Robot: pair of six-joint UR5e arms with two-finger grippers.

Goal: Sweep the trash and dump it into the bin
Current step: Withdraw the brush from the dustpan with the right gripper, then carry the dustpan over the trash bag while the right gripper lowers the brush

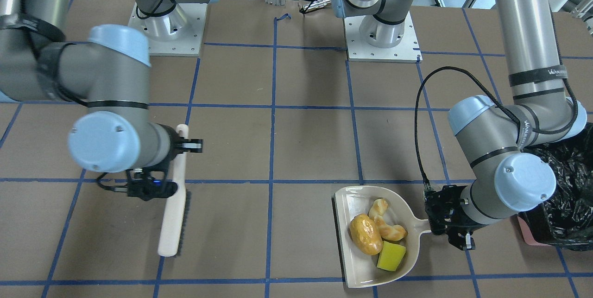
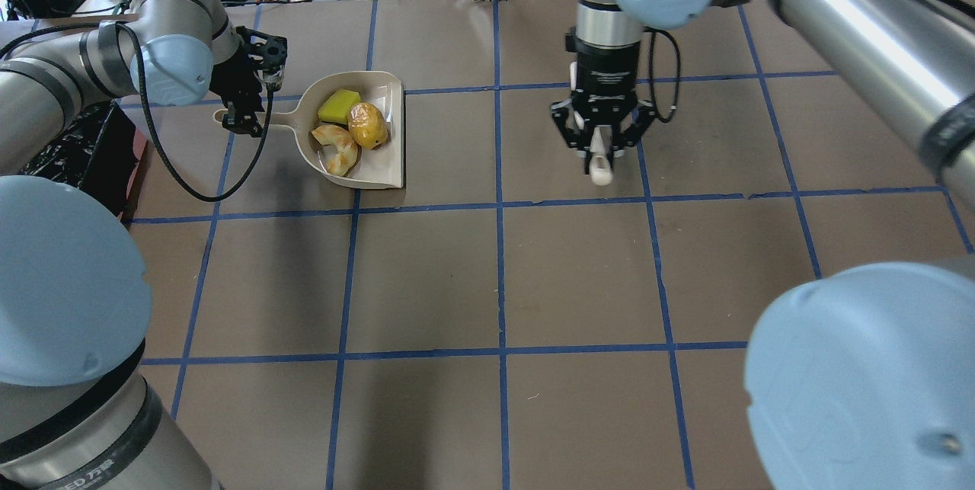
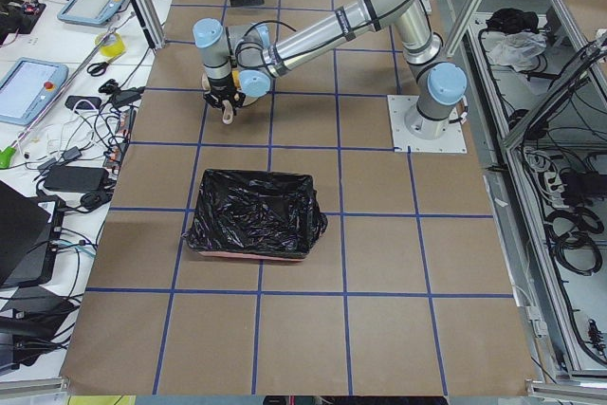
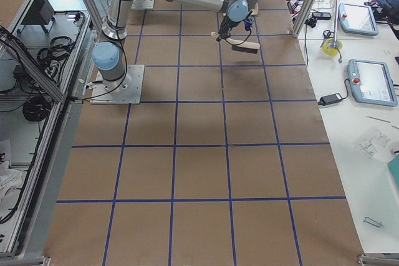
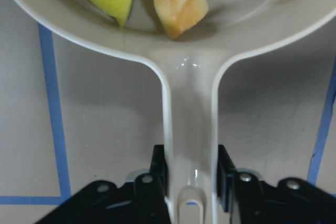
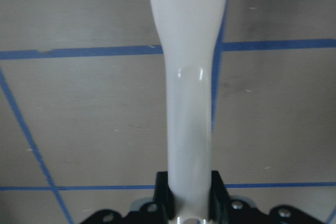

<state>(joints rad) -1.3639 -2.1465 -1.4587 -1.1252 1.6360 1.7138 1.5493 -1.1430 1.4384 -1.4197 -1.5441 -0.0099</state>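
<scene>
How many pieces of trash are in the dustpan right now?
3, all in the dustpan: the curved bread nearest the handle, the brown lump beside it toward the open lip, the yellow sponge by the side wall. None seems hidden.

Bare table [image 1: 305, 149] lies between dustpan [image 1: 361, 268] and brush [image 1: 169, 233]; bin [image 1: 529, 235] stands near dustpan's handle

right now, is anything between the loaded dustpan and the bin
Nothing separate does. Only the left gripper, shut on the handle of the dustpan, and its own wrist sit between that pan and the bin just beyond them. All three trash pieces lie in the pan.
</scene>
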